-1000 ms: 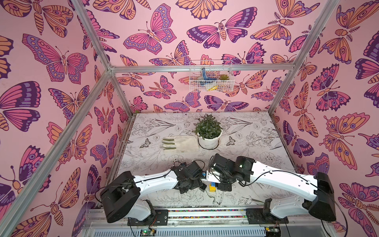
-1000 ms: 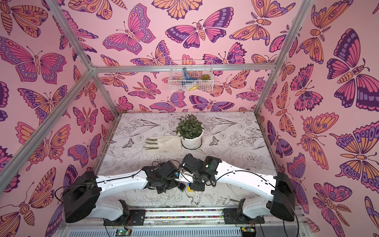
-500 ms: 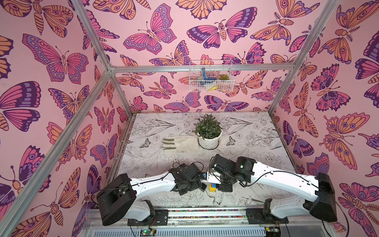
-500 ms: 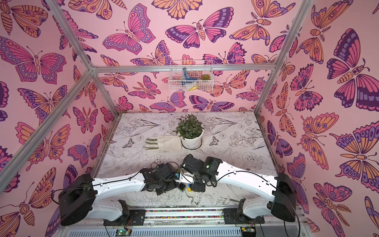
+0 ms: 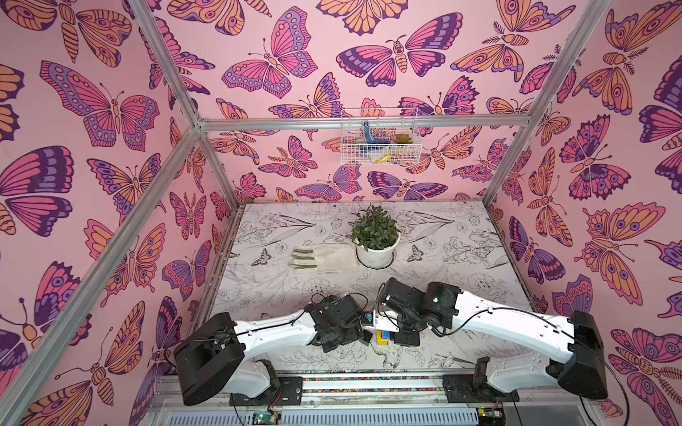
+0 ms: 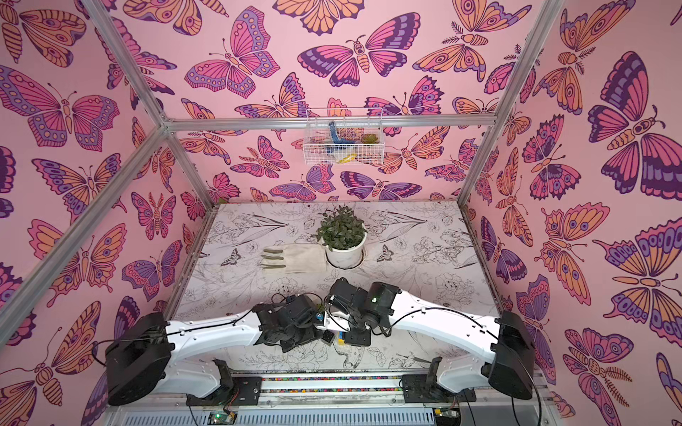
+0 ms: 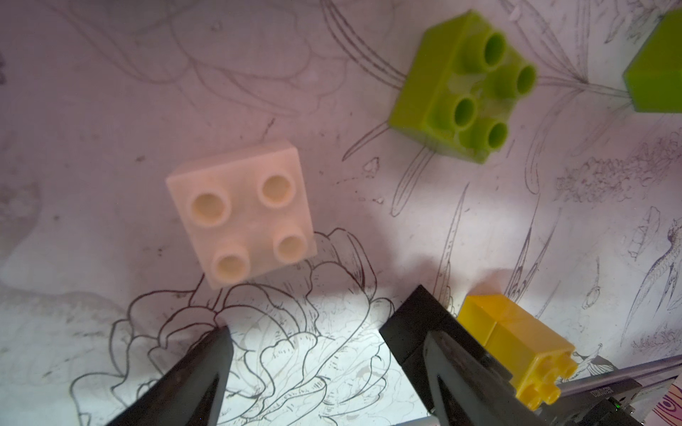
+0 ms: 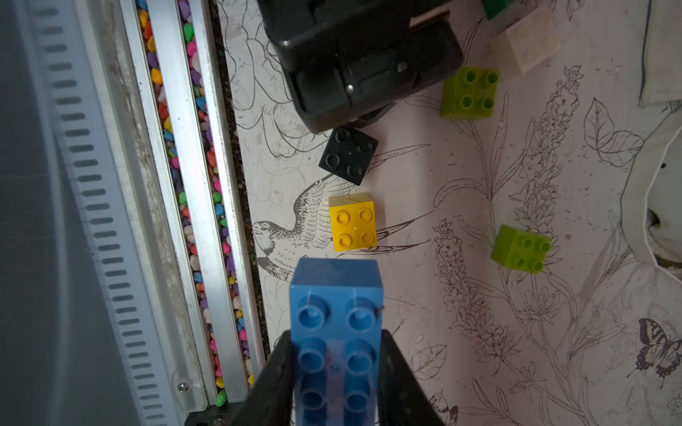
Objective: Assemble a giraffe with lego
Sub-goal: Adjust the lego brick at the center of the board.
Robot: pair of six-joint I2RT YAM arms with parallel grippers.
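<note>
Blue plastic: the long blue brick [image 8: 334, 280] is clamped across its width in the right tool [image 8: 335, 346], studs up, poised above the tabletop [image 5: 461, 265] at its 6 o'clock edge. Just beyond lies a yellow brick [image 8: 352, 221], with a black brick [image 8: 348, 155] at its 9 o'clock as seen from above. Neither appears joined to the blue. The left tool [image 7: 313, 332] hangs beside them, jaws wide and empty, with a white brick [image 7: 241, 215] and a lime brick [image 7: 461, 85] ahead of it. Farther off sits a second lime brick [image 8: 520, 249], then a glove [image 5: 324, 258] at 11 o'clock and a potted plant [image 5: 375, 236] at 12. Against the views a second earlier, both arms have shifted slightly, and neither tool's opening has altered. Judged so, the giraffe is unbuilt: legs and body await alignment and pressing.
</note>
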